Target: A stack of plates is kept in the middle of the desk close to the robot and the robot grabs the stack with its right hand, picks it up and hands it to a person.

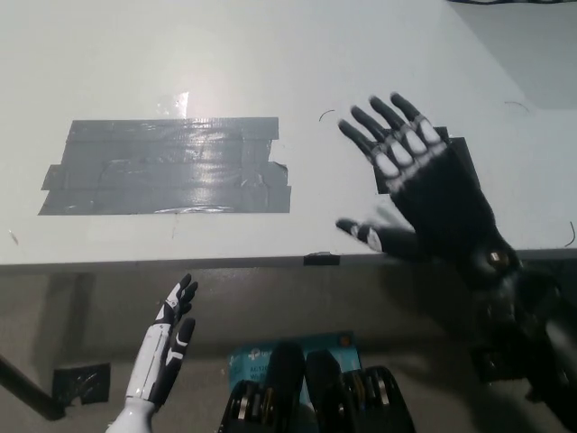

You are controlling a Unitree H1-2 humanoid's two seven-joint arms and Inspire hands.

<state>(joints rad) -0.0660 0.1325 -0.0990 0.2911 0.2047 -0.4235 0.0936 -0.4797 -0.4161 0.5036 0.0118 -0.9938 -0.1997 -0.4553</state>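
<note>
No stack of plates shows anywhere in the head view. My black right hand (424, 185) hovers over the near right part of the white desk (225, 72), open, palm down, fingers spread wide and holding nothing. My white left hand (167, 338) rests below the desk's front edge at the lower left, its fingers straight and apart, empty.
A large patch of grey tape strips (167, 167) lies on the desk's left half. A small dark tape square (462, 153) sits partly under my right hand. A bit of black tape (322, 260) marks the desk's front edge.
</note>
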